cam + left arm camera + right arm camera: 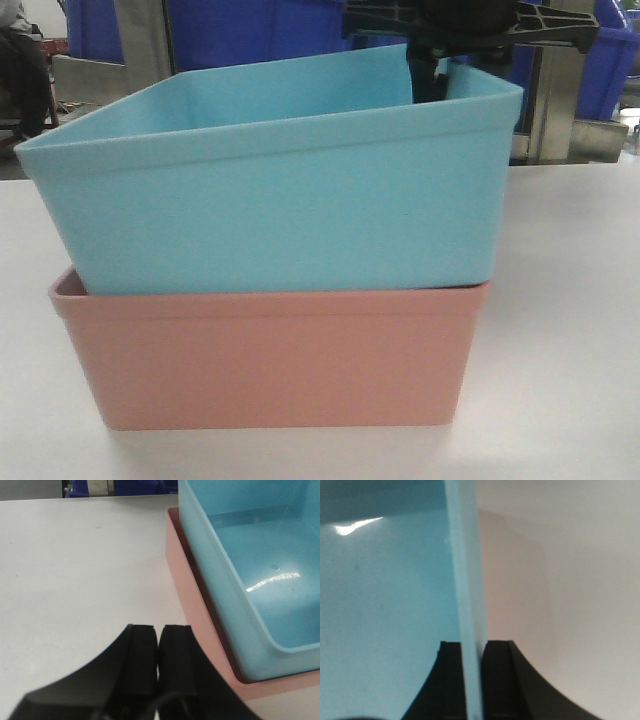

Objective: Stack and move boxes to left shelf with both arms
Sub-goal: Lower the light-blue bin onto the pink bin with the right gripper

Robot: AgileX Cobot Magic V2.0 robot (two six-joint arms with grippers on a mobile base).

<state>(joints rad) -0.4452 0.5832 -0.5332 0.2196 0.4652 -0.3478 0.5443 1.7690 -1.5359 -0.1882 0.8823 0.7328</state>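
Turquoise bin (280,200), wall pinched by the right end effector (472,647) for nesting, sits askew in the salmon bin (270,360); left end effector (158,630) hovers pressed together, bins rightward.

turquoise bin (280,190) — glossy plastic, table (75,555) — matt

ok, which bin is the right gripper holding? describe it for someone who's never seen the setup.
On the white table stands a stack of two open bins. The top one, nested in the salmon pink bin, is the light turquoise bin: far paler than the dark blue crates behind, and its wall is pinched by the right gripper.
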